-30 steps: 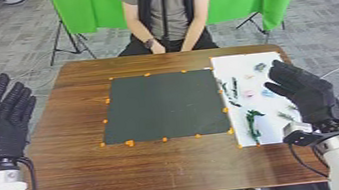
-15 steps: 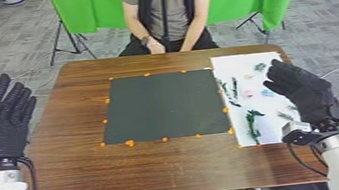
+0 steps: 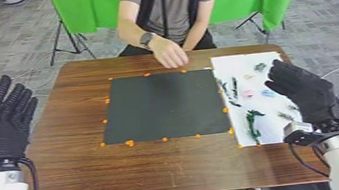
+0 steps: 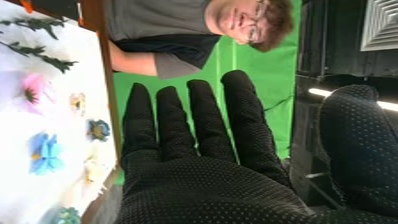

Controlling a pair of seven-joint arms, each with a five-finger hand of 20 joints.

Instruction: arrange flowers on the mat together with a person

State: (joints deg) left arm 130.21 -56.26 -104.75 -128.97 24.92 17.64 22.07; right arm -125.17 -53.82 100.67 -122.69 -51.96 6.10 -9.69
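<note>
The left hand (image 3: pixel 2 131) is open and empty by the bench's (image 3: pixel 75 175) left edge, likely waiting. The right hand (image 3: pixel 304 90), open and empty too, is at the right edge, presumably handy for the flowers (image 3: pixel 248 94), spread there on a sheet (image 3: pixel 234 64) for easy picking. The bare mat (image 3: pixel 163 106) lies central, seemingly for shared reach; a person's hand (image 3: pixel 169 54) is over the far edge.

Grn curtain (image 3: pixel 91 10) in bkgd, blk stand (image 3: pixel 76 40) at L, gry carpet (image 3: pixel 9 40).

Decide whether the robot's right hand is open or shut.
Open: the right hand has straight fingers, its thumb held apart.
</note>
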